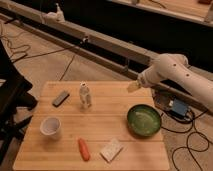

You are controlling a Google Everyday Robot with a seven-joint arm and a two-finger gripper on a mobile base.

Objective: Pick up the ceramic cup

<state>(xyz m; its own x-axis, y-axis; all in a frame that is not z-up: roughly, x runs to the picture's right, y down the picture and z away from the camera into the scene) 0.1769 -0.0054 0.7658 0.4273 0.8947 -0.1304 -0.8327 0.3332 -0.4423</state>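
Observation:
The ceramic cup [50, 126] is small, white and round, with a wide rim and pale greyish inside. It stands upright on the left side of the wooden table [95, 150], near the front. My gripper [133, 87] is at the end of the white arm [175, 75], over the table's back right edge, far to the right of the cup and behind the green bowl [144, 120]. It holds a pale yellow flat object.
A small clear bottle [85, 95] stands at the table's middle back, a dark flat object [61, 98] lies to its left. A carrot [84, 149] and a pale sponge [111, 150] lie near the front edge. Cables and a blue box [177, 107] lie on the floor at right.

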